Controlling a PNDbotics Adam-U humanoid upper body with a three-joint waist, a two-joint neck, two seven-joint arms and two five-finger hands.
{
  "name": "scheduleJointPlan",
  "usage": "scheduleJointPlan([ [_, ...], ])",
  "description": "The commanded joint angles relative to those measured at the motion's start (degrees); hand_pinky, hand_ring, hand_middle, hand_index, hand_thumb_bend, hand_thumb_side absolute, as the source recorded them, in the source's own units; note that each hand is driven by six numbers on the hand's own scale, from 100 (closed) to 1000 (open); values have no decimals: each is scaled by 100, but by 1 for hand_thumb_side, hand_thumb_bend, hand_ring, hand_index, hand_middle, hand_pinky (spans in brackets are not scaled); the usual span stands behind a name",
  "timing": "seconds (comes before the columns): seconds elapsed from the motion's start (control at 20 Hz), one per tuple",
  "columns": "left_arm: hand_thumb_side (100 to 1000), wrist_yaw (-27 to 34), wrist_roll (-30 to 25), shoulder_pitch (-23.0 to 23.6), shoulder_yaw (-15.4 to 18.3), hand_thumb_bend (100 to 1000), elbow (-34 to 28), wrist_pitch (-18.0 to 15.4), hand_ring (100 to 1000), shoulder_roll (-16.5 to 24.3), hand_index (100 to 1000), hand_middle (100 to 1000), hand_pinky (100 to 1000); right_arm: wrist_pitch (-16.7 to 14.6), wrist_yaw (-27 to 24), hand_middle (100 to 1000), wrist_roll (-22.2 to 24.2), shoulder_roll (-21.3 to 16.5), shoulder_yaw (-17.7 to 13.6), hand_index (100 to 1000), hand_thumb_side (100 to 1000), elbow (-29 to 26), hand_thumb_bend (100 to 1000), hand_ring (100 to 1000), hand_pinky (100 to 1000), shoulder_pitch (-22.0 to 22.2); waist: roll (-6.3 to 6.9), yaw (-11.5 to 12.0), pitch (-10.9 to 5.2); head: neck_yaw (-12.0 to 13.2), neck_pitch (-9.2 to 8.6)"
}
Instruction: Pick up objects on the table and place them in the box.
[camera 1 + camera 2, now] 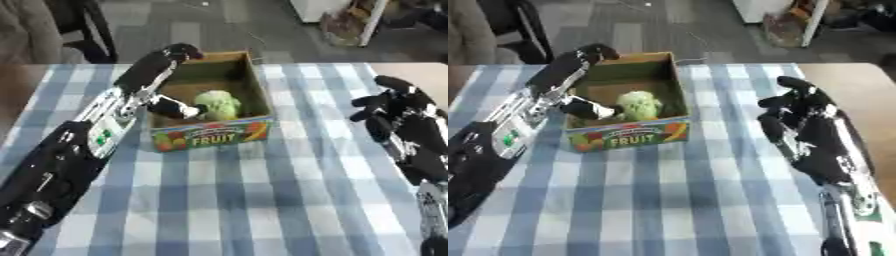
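A cardboard box [259, 90] with a "FRUIT" label on its front stands at the far middle of the table. A pale green leafy vegetable [218, 104] lies inside it, near the front wall. My left hand [145, 75] reaches over the box's left wall. Its fingers stretch to the box's far left corner, and its thumb points at the vegetable, close to or touching it. That hand is open and holds nothing. At the right side my right hand [807, 120] hovers open, fingers up, apart from the box.
A blue and white checked cloth [262, 190] covers the table; no loose objects show on it. Bare wooden tabletop [842, 80] shows at the far right. A dark chair [83, 25] stands behind the table at the left.
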Motion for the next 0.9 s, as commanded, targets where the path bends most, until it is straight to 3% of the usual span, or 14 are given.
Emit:
scheduleJointPlan([
  [0.05, 276, 298, -37, 4, 21, 545, -431, -14, 789, 258, 878, 826, 751, 1, -5, 496, -33, -59, -39, 819, 249, -82, 473, 697, 601, -67, -27, 55, -132, -52, 16],
  [0.2, 127, 860, -28, 219, 76, 429, -1061, 139, 729, 386, 862, 782, 675, -7, -5, 497, -57, -75, -68, 819, 248, -78, 474, 697, 601, -53, -49, 163, -163, -98, 45],
  [0.25, 102, 1078, -9, 327, 86, 440, -1354, 205, 731, 460, 862, 783, 676, -6, -2, 497, -72, -78, -79, 819, 248, -84, 474, 697, 601, -36, -47, 188, -174, -121, 51],
  [0.4, 100, 1589, -25, 694, 117, 359, -2302, 393, 726, 669, 864, 781, 665, 1, 5, 497, -88, -104, -92, 819, 248, -93, 474, 697, 600, -7, -43, 269, -192, -203, 78],
  [0.55, 100, 2104, 7, 1119, 286, 224, -3164, 620, 705, 771, 860, 771, 638, 3, 12, 497, -103, -101, -108, 818, 248, -102, 474, 697, 600, 11, -68, 359, -227, -248, 86],
  [0.6, 132, 2264, 18, 1258, 346, 151, -3397, 701, 697, 793, 859, 766, 629, 3, 15, 497, -110, -97, -115, 818, 246, -107, 474, 697, 601, 22, -74, 383, -244, -255, 84],
  [0.7, 162, 2564, 84, 1540, 474, 100, -3825, 832, 685, 819, 854, 759, 615, 7, 18, 497, -134, -95, -134, 818, 244, -124, 474, 696, 601, 51, -77, 419, -270, -282, 62],
  [0.9, 285, 3072, 247, 1989, 671, 100, -4254, 838, 658, 743, 851, 746, 583, 16, 21, 497, -158, -115, -154, 818, 243, -128, 474, 696, 600, 82, -89, 495, -297, -342, 74],
])
